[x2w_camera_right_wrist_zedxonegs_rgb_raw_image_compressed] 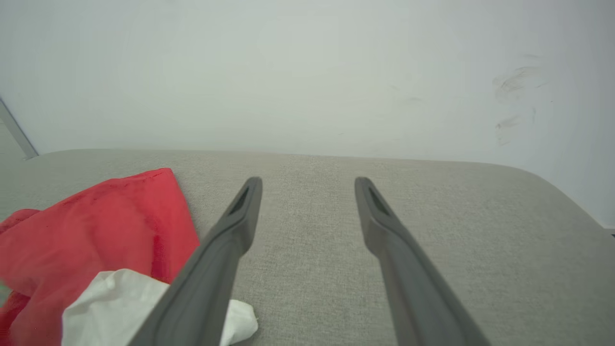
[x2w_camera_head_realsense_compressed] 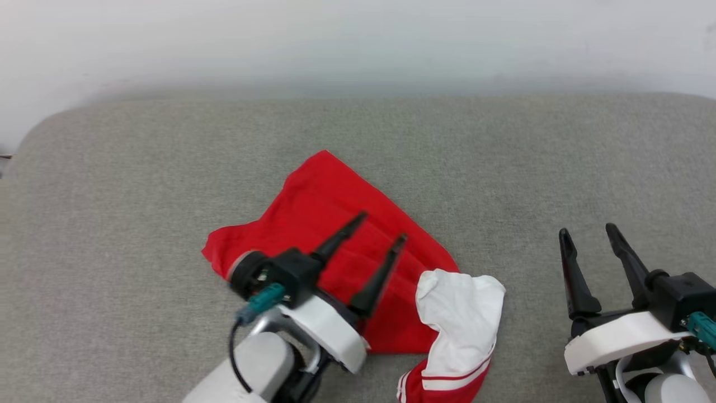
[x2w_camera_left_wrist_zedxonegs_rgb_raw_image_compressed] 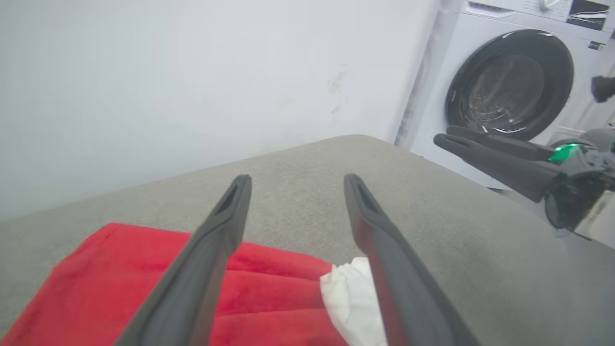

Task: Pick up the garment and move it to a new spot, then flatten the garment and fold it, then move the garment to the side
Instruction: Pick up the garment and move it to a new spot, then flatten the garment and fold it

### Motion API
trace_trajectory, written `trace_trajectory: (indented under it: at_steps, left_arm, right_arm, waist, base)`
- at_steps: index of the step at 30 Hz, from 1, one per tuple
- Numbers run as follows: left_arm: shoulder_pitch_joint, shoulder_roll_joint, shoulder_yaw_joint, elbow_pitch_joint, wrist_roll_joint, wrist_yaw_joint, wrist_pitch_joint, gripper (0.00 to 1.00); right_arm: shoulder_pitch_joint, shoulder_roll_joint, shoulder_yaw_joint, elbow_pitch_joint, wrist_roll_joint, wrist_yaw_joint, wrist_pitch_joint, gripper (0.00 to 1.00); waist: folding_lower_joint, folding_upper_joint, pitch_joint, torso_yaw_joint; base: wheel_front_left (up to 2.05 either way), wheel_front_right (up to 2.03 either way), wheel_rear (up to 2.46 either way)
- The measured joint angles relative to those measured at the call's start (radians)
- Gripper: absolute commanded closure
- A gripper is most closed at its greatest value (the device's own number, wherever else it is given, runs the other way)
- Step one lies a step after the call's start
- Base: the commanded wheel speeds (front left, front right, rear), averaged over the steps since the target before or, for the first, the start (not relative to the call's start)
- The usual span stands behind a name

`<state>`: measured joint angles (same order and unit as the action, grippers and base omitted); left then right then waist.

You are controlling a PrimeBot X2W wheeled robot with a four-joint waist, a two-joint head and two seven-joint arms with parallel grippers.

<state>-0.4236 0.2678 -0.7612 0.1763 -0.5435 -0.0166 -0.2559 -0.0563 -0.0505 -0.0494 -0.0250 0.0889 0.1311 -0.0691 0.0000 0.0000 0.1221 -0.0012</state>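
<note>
The garment [x2w_camera_head_realsense_compressed: 330, 207] lay crumpled on the grey surface [x2w_camera_head_realsense_compressed: 112, 168], the left pincer [x2w_camera_head_realsense_compressed: 383, 226] spread empty over its red cloth and the right pincer [x2w_camera_head_realsense_compressed: 587, 229] open well apart, so flattening probably called for pinching opposite edges and drawing them outward.

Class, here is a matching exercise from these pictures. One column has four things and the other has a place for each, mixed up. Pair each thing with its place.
Things
1. left gripper
2. right gripper
3. white sleeve
4. washing machine

Places
A. over the bare grey cushion, off the cloth
B. past the cushion's end, against the wall
C. over the red part of the garment
D. bunched at the red cloth's right edge in the head view

Pairs: 1-C, 2-A, 3-D, 4-B
</note>
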Motion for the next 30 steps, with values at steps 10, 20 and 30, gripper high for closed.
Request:
trace_trajectory:
  at_steps: [10, 20, 30]
  left_arm:
    - [0.128, 0.039, 0.295, -0.058, 0.016, 0.132, -0.007, 0.0]
    - [0.311, 0.063, 0.487, -0.072, 0.075, 0.134, -0.007, 0.0]
    - [0.366, 0.044, 0.517, -0.068, 0.114, 0.104, -0.007, 0.0]
  right_arm:
    - [0.042, 0.0, -0.002, -0.004, 0.012, 0.0, 0.015, 0.0]
    - [0.087, 0.0, -0.001, -0.02, 0.025, 0.0, 0.035, 0.0]
    - [0.12, 0.0, 0.001, -0.041, 0.033, 0.0, 0.053, 0.0]
  waist:
    - [0.0, 0.0, -0.058, 0.049]
    - [0.0, 0.0, -0.118, 0.058]
    - [0.0, 0.0, -0.133, 0.044]
  base:
    - [0.0, 0.0, 0.0]
    - [0.0, 0.0, 0.0]
    - [0.0, 0.0, 0.0]
